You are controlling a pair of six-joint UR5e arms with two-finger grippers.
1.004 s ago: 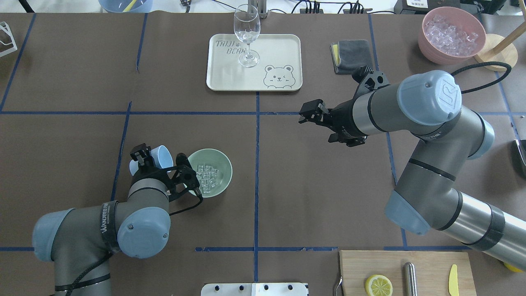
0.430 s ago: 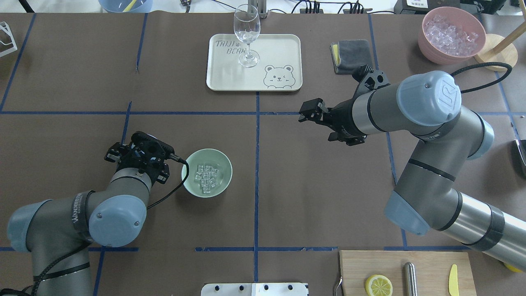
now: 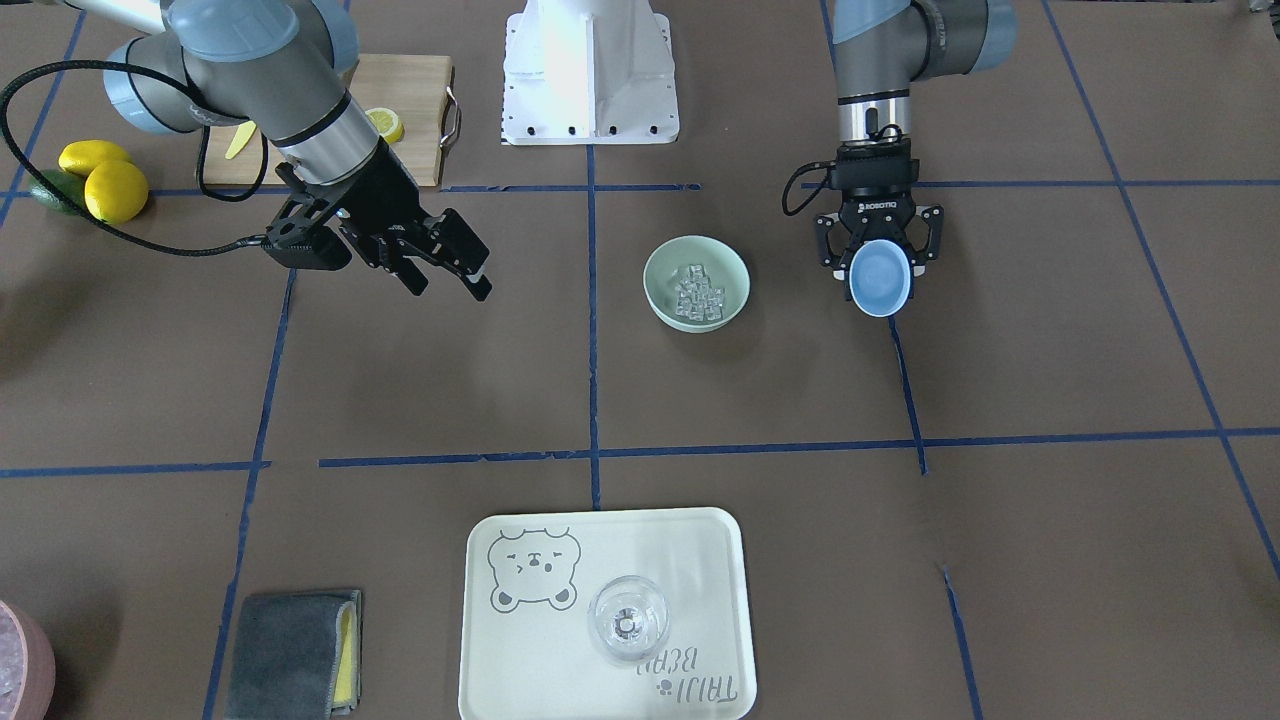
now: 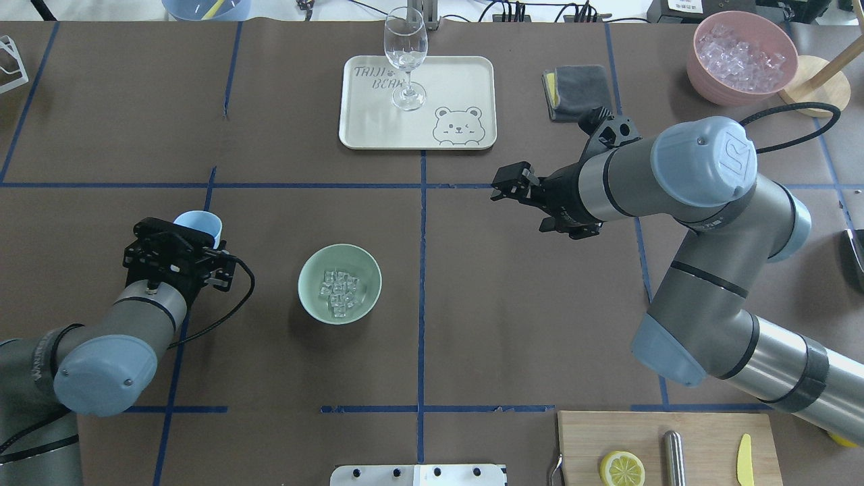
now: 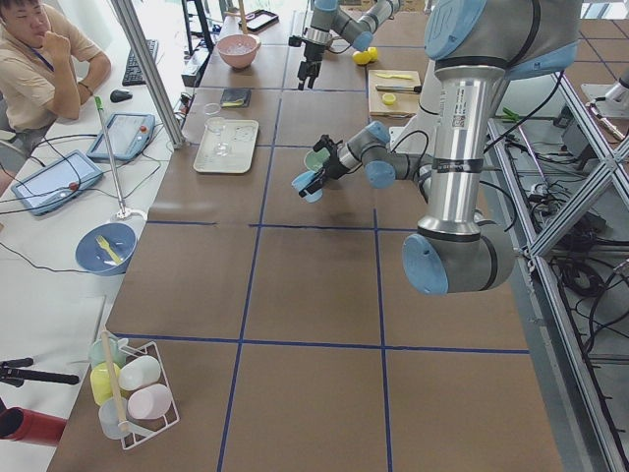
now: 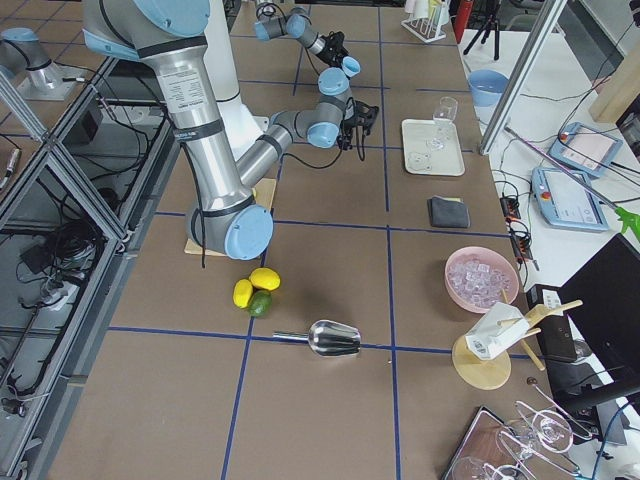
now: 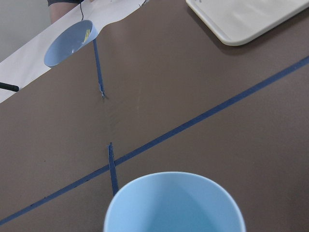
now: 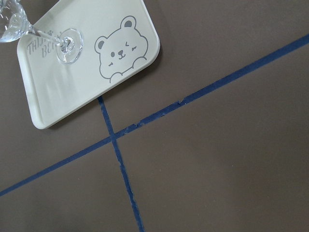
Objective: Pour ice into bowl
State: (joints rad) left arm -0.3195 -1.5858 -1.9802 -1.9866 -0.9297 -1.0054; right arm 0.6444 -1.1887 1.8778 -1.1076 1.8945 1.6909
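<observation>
1. Brown paper covers the table (image 4: 472,304), crossed by blue tape lines.
2. Seen from overhead, a cream tray (image 4: 466,81) lies at the bowl's 1 o'clock, with a wine glass (image 4: 406,57) upright on it.
3. Well apart from both grippers, the mint-green bowl (image 4: 307,300) stands left of the centre tape line.
4. At the bowl's 2 o'clock the right gripper (image 4: 497,187) hangs with its fingers spread and nothing between them.
5. At 10 o'clock the left gripper (image 3: 880,265) clasps a light blue cup (image 4: 198,223).
6. Ice (image 4: 339,293) lies heaped inside the bowl.
</observation>
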